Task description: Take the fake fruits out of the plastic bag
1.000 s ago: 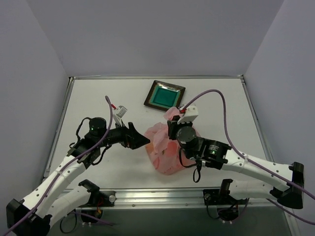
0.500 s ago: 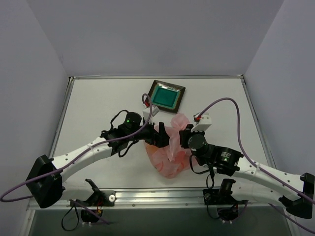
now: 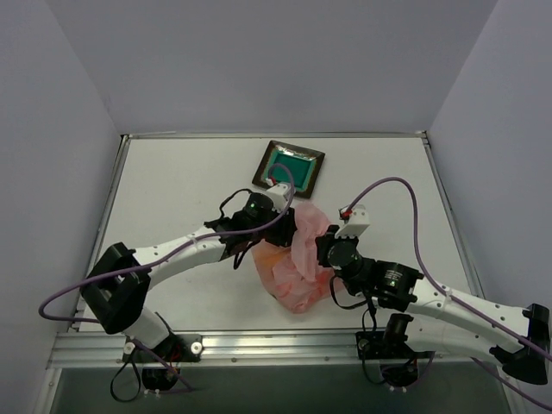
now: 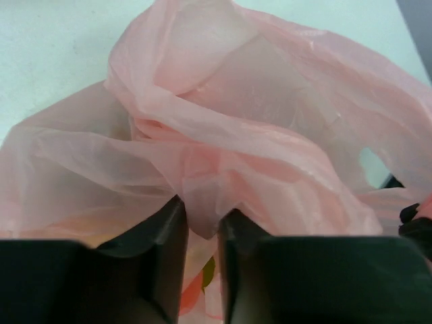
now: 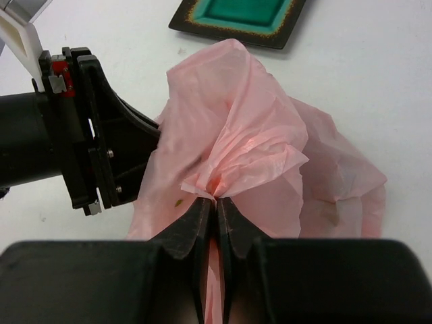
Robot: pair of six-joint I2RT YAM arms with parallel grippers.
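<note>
The plastic bag (image 3: 297,274) lies crumpled and pink in the middle of the table. My left gripper (image 3: 283,231) reaches into its left side and is shut on a fold of the film (image 4: 202,217), which sits pinched between the two black fingers (image 4: 169,233). My right gripper (image 3: 312,252) is shut on a bunched tuft of the bag (image 5: 233,169), its fingertips (image 5: 202,209) pressed together. The fake fruits are hidden inside the bag. An orange and green patch (image 4: 200,280) shows through the film; I cannot tell whether it is fruit or print.
The square teal plate (image 3: 264,162) with a dark rim sits just behind the bag, near the back of the table, and appears at the top of the right wrist view (image 5: 223,35). The left gripper's black body (image 5: 88,148) is close to the right gripper's left.
The left arm has swung right from the open table to the bag, and its wide-open jaws have closed on a fold. The right gripper has kept its hold, shifting slightly down and toward the table's front edge.
</note>
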